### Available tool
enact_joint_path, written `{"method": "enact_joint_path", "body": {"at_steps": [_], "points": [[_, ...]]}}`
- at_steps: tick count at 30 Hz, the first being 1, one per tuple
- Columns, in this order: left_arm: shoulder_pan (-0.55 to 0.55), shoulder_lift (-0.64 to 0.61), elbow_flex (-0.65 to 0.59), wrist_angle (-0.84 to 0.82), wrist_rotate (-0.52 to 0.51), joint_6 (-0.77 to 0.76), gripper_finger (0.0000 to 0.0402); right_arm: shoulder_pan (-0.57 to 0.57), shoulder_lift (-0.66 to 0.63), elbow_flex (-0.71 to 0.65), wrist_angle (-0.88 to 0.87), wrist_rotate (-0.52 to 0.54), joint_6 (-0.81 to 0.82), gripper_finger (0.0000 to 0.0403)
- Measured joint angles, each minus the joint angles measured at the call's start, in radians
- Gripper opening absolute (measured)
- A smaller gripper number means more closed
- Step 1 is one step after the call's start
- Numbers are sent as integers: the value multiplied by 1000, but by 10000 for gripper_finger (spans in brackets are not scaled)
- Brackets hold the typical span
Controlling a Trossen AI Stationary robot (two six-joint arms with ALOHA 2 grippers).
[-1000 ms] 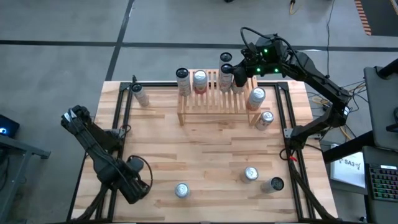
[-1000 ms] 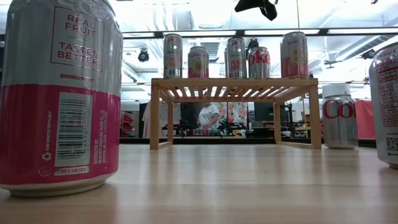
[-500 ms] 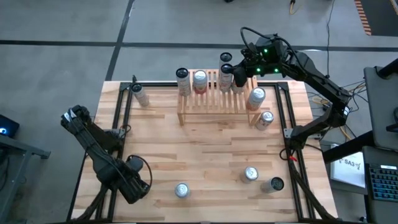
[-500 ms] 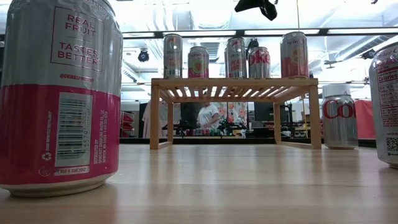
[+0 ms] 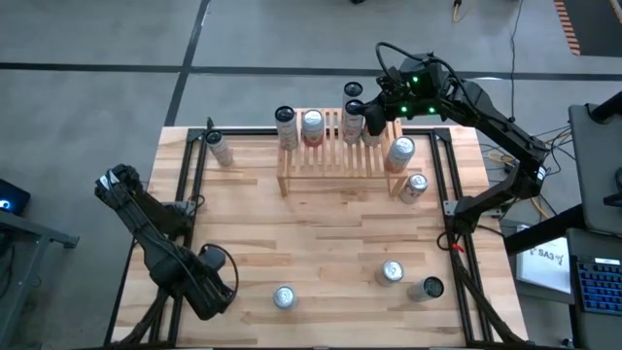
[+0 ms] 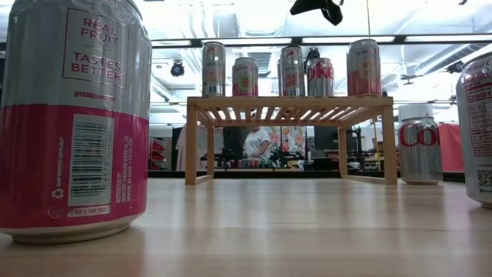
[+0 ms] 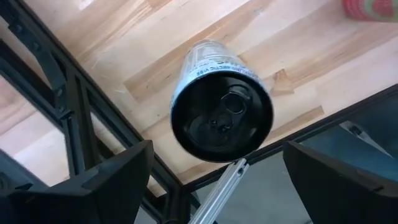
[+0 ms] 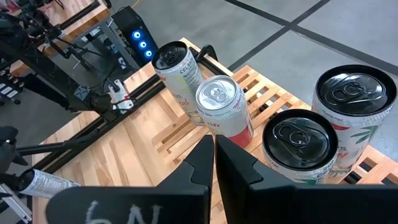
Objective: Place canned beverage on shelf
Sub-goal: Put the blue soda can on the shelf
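**Between cans: shelf partly stocked, next pick pending**

My right gripper [image 5: 377, 104] hangs over the shelf [image 5: 330, 160], fingers pressed together, holding nothing. My left gripper [image 5: 216, 287] waits spread wide above a black-topped can [image 7: 221, 102]. Next I'd judge: descend, close, carry.

the shelf [image 5: 330, 163] — a small low rack of light wood with a slatted top on short legs — stands at the table's far edge. six cans [image 6: 214, 68] stand upright on it, silver with pink or red labels — other cans [image 5: 283, 297] stand on the tabletop around it, one just beside its right end.
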Motion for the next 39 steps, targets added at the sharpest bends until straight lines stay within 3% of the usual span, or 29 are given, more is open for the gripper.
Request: {"method": "enact_joint_path", "body": {"at_steps": [7, 21, 27, 33, 39], "points": [[0, 0, -23, 4, -72, -2, 345, 0, 0, 0, 0, 0, 0, 9], [2, 0, -120, 54, -74, -50, 342, 0, -1, 0, 0, 0, 0, 9], [2, -1, -153, 79, -73, -53, 307, 0, -1, 0, 0, 0, 0, 9], [2, -1, -159, 101, -73, -48, 244, 0, -1, 0, 0, 0, -1, 9], [2, 0, -142, 101, -73, -11, 242, 0, -1, 0, 0, 1, -14, 9]]}}
